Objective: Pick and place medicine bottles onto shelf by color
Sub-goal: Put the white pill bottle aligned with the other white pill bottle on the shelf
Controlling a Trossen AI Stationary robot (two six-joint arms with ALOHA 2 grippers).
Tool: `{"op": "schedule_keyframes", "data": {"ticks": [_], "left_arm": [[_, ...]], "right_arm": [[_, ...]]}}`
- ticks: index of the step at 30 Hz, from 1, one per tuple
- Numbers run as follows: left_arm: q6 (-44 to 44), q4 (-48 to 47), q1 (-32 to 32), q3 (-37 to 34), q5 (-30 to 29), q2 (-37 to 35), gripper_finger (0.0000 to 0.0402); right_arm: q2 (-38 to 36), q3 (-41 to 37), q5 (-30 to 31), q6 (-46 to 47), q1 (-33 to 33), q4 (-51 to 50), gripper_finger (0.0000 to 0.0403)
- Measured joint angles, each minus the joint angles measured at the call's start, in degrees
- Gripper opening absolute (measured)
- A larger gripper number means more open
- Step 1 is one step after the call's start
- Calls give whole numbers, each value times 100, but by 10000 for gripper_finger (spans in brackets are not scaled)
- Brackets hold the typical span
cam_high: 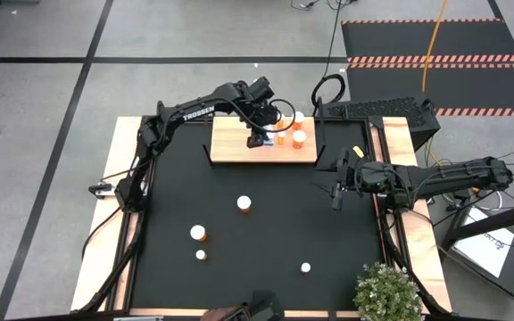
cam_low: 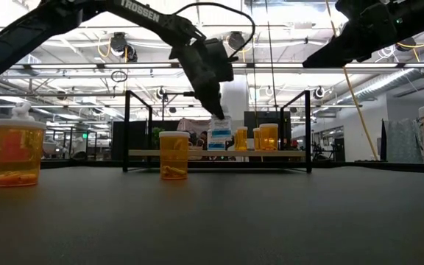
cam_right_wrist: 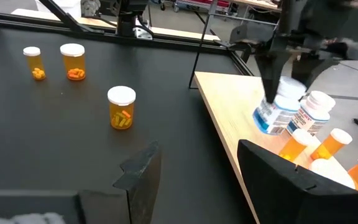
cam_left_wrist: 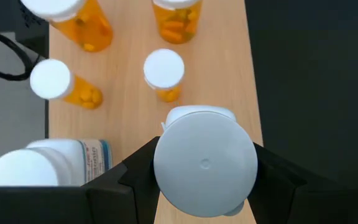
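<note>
The shelf (cam_high: 230, 147), a light-wood board with black uprights, stands at the table's far side. Four orange medicine bottles (cam_high: 299, 138) and a white one (cam_right_wrist: 314, 112) stand on it. My left gripper (cam_high: 257, 138) is over the board, shut on a second white bottle with a blue label (cam_right_wrist: 273, 113). Several orange bottles with white caps (cam_high: 244, 203) stand on the black table top. At the table's right side my right gripper (cam_high: 335, 192) hangs open with nothing between its fingers. My left gripper pinches the white bottle at its cap (cam_left_wrist: 205, 163), one finger (cam_left_wrist: 143, 174) on each side. The fingers come from above, slanting toward the right. The bottle hangs upright below them, its bottom (cam_right_wrist: 263, 127) at the board; whether it touches, I cannot tell.
The shelf's black uprights (cam_low: 126, 129) stand at both ends of the board. A potted plant (cam_high: 387, 290) sits at the near right corner. A black keyboard-like case (cam_high: 377, 111) lies behind the shelf. Bare black table lies between the shelf and the loose bottles.
</note>
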Motion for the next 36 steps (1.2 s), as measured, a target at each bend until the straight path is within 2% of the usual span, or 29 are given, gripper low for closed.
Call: {"op": "schedule_keyframes", "data": {"ticks": [12, 19, 36], "left_arm": [[-123, 192, 77, -150, -91, 65, 191], [-131, 366, 104, -397, -379, 97, 191], [-356, 553, 115, -405, -421, 95, 192]], "right_arm": [[0, 0, -1, 20, 2, -20, 205], [0, 0, -2, 43, 2, -51, 205], [0, 0, -2, 23, 2, -24, 205]]}}
